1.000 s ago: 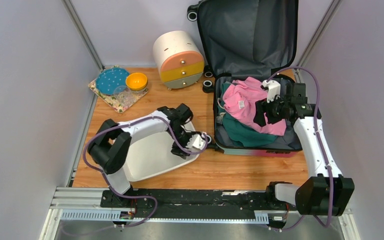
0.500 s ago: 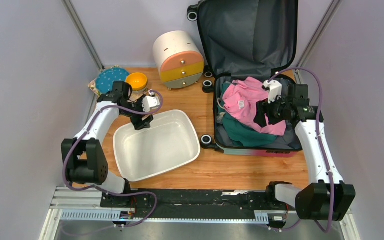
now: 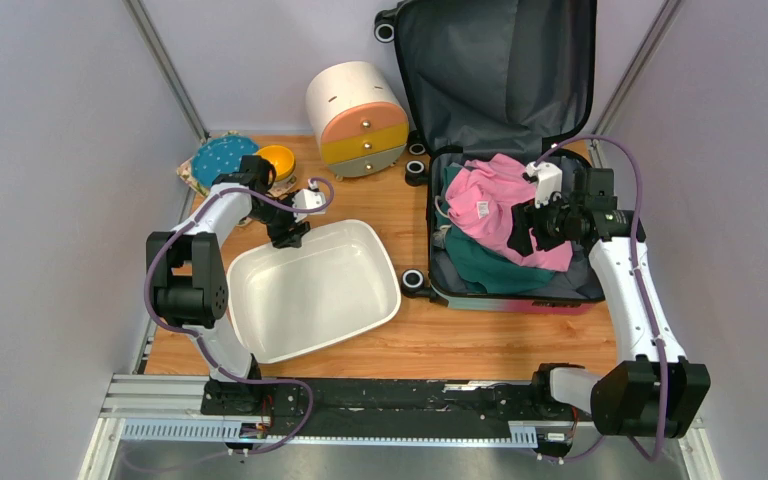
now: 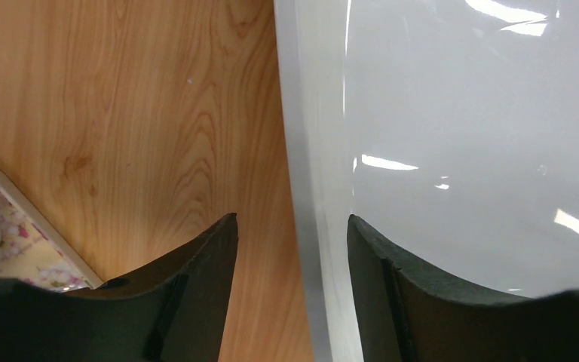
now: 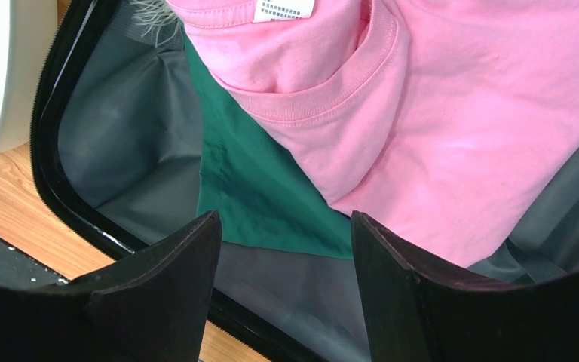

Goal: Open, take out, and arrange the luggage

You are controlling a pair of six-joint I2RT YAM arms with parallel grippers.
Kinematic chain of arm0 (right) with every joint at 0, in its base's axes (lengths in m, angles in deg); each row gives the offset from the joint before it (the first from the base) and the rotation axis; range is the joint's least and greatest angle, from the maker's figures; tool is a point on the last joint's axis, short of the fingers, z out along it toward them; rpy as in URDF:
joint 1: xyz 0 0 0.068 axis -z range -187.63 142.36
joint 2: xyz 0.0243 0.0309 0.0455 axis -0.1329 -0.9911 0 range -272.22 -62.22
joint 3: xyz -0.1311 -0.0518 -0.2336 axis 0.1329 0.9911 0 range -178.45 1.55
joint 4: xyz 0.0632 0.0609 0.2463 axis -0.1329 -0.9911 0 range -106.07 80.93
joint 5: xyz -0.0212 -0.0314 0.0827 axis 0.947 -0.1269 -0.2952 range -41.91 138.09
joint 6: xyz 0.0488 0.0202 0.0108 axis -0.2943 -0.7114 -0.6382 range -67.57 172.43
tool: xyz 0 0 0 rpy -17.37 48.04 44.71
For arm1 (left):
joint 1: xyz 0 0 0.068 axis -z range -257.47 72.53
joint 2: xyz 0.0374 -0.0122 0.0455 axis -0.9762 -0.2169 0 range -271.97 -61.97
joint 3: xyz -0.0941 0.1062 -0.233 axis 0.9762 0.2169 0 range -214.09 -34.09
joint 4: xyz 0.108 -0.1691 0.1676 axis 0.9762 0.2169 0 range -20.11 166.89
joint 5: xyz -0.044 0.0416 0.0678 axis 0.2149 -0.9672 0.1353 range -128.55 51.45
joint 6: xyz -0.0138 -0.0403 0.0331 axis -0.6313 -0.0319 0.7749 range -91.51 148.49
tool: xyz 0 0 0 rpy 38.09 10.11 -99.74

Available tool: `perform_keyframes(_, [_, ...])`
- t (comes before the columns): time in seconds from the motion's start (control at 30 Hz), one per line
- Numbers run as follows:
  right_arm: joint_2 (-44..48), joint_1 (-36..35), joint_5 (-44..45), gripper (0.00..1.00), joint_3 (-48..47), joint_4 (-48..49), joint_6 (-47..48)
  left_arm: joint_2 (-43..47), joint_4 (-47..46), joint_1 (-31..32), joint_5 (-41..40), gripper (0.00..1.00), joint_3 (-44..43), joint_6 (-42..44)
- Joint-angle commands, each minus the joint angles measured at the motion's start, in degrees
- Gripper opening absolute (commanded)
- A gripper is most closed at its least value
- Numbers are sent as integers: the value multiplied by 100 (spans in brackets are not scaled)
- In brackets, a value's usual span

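We found the luggage (image 3: 495, 70) at the far right of the table (image 3: 440, 340). It lay open, its lid standing upright against the back wall with the dark grey lining facing us. The lower shell lay flat on the wood, its black wheels at the near left corner and at the hinge end. Inside the shell a pink shirt (image 3: 490, 205) lay crumpled over a green garment (image 3: 490, 272).

The right hand (image 3: 518, 228) hung over the right side of the shell, directly above the clothes. In the right wrist view its fingers (image 5: 166, 286) stood wide apart and held nothing. Between them we saw the pink shirt's hem, the green cloth under it and the grey lining. We could not tell whether the fingertips touched the fabric.

The left hand (image 3: 288, 232) was well apart from the luggage, across the table to its left. It sat at the far left rim of the white basin (image 3: 390, 290), which lay between that hand and the suitcase. In the left wrist view its fingers (image 4: 196, 279) were spread and straddled the basin's rim. Bare wood showed between the outer finger and the rim, so it gripped nothing.

Behind the basin stood a round cream drawer cabinet (image 3: 358, 118), just left of the luggage's lid. A floral mat (image 3: 222, 205) with a blue plate (image 3: 222, 160) and an orange bowl (image 3: 274, 160) lay in the far left corner.
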Motion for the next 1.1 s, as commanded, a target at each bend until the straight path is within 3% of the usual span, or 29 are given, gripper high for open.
perform_keyframes(0.0, [-105,-18,-10,67,-132,35,27,-75,-86,15,110,55,-288,432])
perform_keyframes(0.17, [-298,-18,-10,67,-203,123,-26,-383,-234,182,382,31,-481,345])
perform_keyframes(0.2, [-325,-18,7,67,-220,123,-26,-436,-287,287,400,19,-455,388])
perform_keyframes(0.3, [-378,-18,86,67,-238,123,44,-594,-630,428,383,4,-551,397])
perform_keyframes(0.53, [-474,-18,157,67,-264,62,202,-1393,-491,754,383,2,-1912,46])
perform_keyframes(0.6, [-466,-18,148,67,-299,27,228,-1605,-227,850,296,11,-2274,-42])
perform_keyframes(0.63, [-457,-18,122,67,-308,-8,228,-1605,-270,885,225,19,-2283,-138])
perform_keyframes(0.67, [-431,-18,70,67,-300,-9,211,-1527,-436,894,155,38,-2231,-383])
perform_keyframes(0.8, [-255,-61,-2,67,-107,333,-113,-1202,-560,895,206,78,-2116,-701])
perform_keyframes(1.07, [-614,-1256,1367,70,52,1739,-519,-236,-884,903,733,82,-1819,-2279])
